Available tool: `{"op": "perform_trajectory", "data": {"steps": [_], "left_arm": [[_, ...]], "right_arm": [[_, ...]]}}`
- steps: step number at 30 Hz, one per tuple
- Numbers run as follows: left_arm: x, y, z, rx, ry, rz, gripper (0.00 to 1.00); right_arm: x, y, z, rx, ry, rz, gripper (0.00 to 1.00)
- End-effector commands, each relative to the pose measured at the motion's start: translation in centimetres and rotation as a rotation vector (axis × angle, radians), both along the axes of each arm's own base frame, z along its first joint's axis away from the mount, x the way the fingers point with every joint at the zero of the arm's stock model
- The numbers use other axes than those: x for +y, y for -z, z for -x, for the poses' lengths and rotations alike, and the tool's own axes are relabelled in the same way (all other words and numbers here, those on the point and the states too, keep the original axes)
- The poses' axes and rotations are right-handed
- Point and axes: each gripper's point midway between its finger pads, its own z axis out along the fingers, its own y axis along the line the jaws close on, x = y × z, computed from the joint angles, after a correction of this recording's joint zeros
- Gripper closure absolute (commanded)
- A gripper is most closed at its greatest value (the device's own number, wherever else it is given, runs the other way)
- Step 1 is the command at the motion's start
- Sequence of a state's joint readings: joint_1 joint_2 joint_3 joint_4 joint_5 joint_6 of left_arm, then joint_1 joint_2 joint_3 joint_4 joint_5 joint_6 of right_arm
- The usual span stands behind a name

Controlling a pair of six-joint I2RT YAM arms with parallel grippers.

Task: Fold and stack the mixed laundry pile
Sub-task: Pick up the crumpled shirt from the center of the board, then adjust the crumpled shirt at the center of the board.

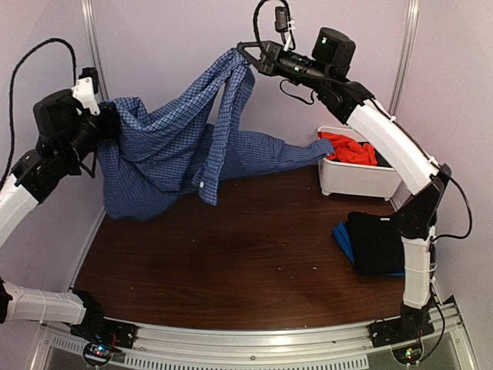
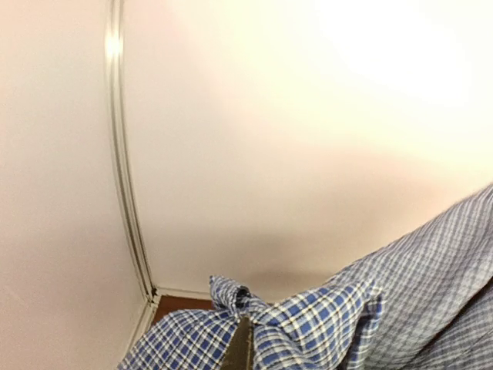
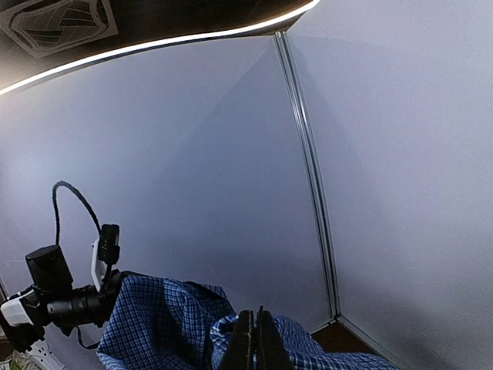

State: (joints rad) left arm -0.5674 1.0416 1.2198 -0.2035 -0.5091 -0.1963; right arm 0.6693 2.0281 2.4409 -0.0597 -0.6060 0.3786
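Hanging stretched between left gripper (image 1: 106,117) and right gripper (image 1: 245,52): checked shirt (image 1: 166,150), both pinching its cloth.

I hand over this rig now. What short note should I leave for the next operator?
Left gripper: shut on the shirt, at the left.
Right gripper: shut on the same shirt, higher.
Shirt hangs spread between them above the table.
Orange T-shirt lies in the tub; black piece on a blue piece, right side.
Done: shirt lifted, unfolded. Left: fold it, stack, then the rest.
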Motion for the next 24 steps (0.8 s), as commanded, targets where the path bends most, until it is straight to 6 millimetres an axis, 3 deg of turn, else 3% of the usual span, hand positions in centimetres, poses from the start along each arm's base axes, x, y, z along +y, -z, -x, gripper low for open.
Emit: {"op": "perform_trajectory", "data": {"steps": [1,3,5,8,12,14,16,19,24], "left_arm": [[2.6,-2.8,-0.7,0.023,-0.095,-0.031,1.00],[2.0,-1.9,-1.3,0.081,-0.066,-0.063,1.00],[1.5,1.0,-1.0,0.159,-0.028,-0.072,1.00],[0.7,8.6,0.2,0.287,0.036,-0.036,1.00],[-0.5,19.8,2.4,0.478,0.117,0.059,0.98],[-0.9,23.3,3.3,0.550,0.142,0.091,0.98],[-1.0,25.1,3.8,0.587,0.143,0.105,0.98],[-1.9,25.6,3.9,0.614,0.192,0.110,0.97],[-5.1,28.6,6.3,0.753,0.390,0.130,0.95]], "right_arm": [[0.1,-1.8,0.6,-0.030,-0.025,-0.049,1.00],[0.6,0.1,-0.1,0.000,-0.011,-0.003,1.00],[1.1,3.1,-0.6,0.060,-0.016,0.058,1.00],[0.8,8.0,0.3,0.150,-0.032,0.149,1.00],[-1.6,16.9,0.0,0.272,0.098,0.286,1.00],[-2.8,21.0,0.0,0.330,0.155,0.359,1.00],[-3.7,24.1,-0.1,0.375,0.186,0.410,1.00],[-4.4,28.4,0.8,0.442,0.181,0.490,1.00],[-7.0,35.7,4.5,0.573,0.161,0.585,1.00]]}}
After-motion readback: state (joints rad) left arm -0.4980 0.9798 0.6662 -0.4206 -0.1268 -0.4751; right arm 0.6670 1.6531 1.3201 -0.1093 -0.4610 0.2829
